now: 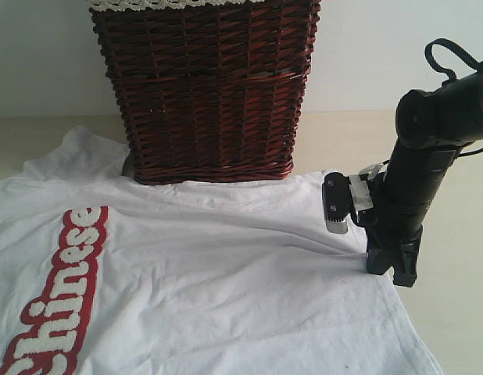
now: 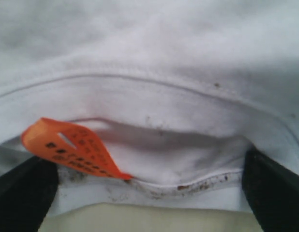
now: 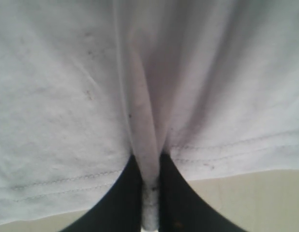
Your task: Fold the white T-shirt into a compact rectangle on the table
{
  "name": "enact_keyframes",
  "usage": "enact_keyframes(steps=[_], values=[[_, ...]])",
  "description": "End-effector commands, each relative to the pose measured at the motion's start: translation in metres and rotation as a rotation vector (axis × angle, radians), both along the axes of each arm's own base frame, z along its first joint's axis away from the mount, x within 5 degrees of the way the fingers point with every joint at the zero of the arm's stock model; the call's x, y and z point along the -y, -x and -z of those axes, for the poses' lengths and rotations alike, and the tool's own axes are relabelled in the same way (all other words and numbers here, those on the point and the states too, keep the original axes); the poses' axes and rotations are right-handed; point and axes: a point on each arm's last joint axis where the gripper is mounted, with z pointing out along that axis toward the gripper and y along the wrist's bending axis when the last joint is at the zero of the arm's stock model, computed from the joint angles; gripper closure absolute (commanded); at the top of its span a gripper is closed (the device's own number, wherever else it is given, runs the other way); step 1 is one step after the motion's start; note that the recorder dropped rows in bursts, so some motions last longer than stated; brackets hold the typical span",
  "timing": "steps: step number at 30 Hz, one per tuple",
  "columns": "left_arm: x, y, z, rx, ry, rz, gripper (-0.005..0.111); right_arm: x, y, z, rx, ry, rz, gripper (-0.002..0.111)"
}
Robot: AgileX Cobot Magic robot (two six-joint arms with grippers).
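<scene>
The white T-shirt (image 1: 210, 281) lies spread on the beige table (image 1: 460, 234), its red "Chinese" band (image 1: 66, 289) at the left. My right gripper (image 1: 390, 269) stands at the shirt's right edge. In the right wrist view it (image 3: 150, 193) is shut on a pinched fold of the hem (image 3: 144, 159). The left wrist view shows my left gripper (image 2: 149, 193) open, its black fingers (image 2: 23, 193) wide apart either side of the collar (image 2: 154, 159). The orange collar tag (image 2: 67, 147) sits near one finger. The left gripper is out of the exterior view.
A dark wicker basket (image 1: 206, 86) with a lace-trimmed liner (image 1: 171, 4) stands at the back, touching the shirt's far edge. Bare tabletop shows to the right of the right arm (image 1: 429, 141) and behind the shirt.
</scene>
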Motion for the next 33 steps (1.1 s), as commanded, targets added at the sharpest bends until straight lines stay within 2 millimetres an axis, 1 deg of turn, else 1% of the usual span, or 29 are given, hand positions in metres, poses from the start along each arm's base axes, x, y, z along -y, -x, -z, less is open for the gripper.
enact_keyframes(steps=[1, 11, 20, 33], values=[[-0.0010, -0.0007, 0.0163, 0.001, 0.008, 0.002, 0.003, 0.0023, 0.0028, 0.0067, -0.037, 0.013, 0.009, 0.108], [-0.0010, -0.0005, 0.0176, -0.004, 0.009, 0.002, 0.003, 0.0014, -0.0017, 0.0070, 0.012, 0.004, 0.012, 0.108], [-0.0010, -0.0005, 0.0176, -0.004, 0.009, 0.002, 0.003, 0.0014, -0.0021, 0.0071, 0.016, 0.003, 0.013, 0.108], [-0.0031, -0.0061, 0.0171, 0.056, -0.014, 0.032, 0.004, 0.0015, -0.0011, 0.0070, 0.006, 0.005, 0.012, 0.108]])
